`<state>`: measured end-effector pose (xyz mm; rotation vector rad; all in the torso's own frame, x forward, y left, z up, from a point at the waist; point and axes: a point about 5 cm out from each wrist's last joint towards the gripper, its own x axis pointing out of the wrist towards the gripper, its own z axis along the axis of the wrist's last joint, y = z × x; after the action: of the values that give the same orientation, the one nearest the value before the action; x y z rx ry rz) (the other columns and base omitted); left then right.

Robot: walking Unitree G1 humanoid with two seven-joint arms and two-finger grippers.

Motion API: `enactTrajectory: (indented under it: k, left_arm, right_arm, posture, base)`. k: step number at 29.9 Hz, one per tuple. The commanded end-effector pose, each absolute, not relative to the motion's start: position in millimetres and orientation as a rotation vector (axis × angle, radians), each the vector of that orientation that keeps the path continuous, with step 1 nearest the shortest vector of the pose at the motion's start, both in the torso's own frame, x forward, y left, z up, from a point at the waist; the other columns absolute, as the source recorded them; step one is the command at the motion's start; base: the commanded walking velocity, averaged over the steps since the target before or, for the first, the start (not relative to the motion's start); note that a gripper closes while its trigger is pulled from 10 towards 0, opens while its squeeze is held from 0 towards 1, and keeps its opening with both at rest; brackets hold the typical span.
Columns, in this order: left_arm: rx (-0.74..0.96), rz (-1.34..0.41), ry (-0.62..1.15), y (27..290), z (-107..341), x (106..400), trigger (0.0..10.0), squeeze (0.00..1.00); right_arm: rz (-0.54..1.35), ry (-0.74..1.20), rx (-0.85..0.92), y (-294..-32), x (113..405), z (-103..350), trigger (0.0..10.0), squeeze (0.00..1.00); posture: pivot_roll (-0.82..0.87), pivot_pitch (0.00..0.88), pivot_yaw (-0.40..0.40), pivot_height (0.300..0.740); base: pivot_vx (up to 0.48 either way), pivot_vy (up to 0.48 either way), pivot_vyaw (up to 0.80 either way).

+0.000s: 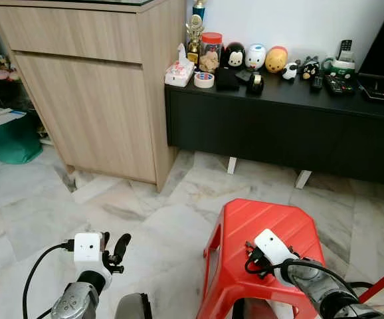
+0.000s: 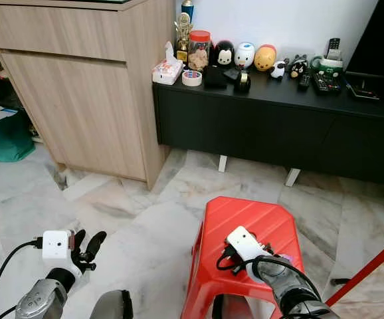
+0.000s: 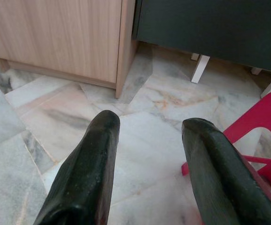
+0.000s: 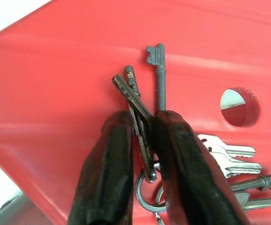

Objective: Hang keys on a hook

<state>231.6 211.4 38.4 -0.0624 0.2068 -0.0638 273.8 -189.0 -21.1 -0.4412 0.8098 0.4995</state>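
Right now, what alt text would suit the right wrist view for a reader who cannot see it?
The right gripper pinches a bunch of silver metal keys between its two black fingers over the red plastic stool. More keys fan out beside a round hole in the seat.

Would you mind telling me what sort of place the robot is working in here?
Probably a home living room: a marble-tiled floor, a low black console lined with figurines and remotes, and a wooden cabinet.

floor (image 1: pixel 145 219): pale veined marble tiles | wall (image 1: pixel 298 23): white | wood cabinet (image 1: pixel 92 86) at left | black sideboard (image 1: pixel 278 126) beside it, on white feet | red stool (image 1: pixel 265 246) in front
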Motion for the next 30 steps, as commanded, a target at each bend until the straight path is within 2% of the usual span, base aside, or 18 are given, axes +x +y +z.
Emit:
enactTrajectory:
  k: [1,16,22,28,29,30]
  left_arm:
    - [-0.048,-0.076,0.212,210,39,234,10.0,0.00]
    - [-0.064,-0.066,0.201,204,38,245,10.0,0.00]
    - [-0.065,-0.043,0.194,206,36,245,10.0,0.00]
    - [-0.073,-0.014,0.155,206,40,249,10.0,0.00]
    - [-0.075,-0.014,0.147,206,41,250,10.0,0.00]
    - [-0.075,-0.014,0.146,206,41,251,10.0,0.00]
  right_arm:
    - [0.469,0.867,-0.389,-191,264,-30,0.0,0.00]
    - [0.280,0.785,-0.271,-203,276,-19,0.0,0.00]
    - [0.179,0.585,-0.194,-209,294,4,0.0,0.00]
    - [0.160,0.391,-0.069,-201,303,27,0.0,0.00]
    - [0.165,0.351,-0.052,-197,305,32,1.6,0.00]
    - [0.166,0.344,-0.048,-196,305,33,1.6,0.00]
  posture:
    - [0.15,0.000,-0.041,0.586]
    - [0.13,0.000,-0.063,0.586]
    - [0.11,0.000,-0.072,0.586]
    - [0.10,0.000,-0.082,0.586]
    - [0.10,0.000,-0.082,0.586]
    - [0.10,0.000,-0.082,0.586]
  base:
    - [0.000,0.000,0.00]
    - [0.000,0.000,0.00]
    - [0.000,0.000,0.00]
    - [0.000,0.000,0.00]
    - [0.000,0.000,0.00]
    - [0.000,0.000,0.00]
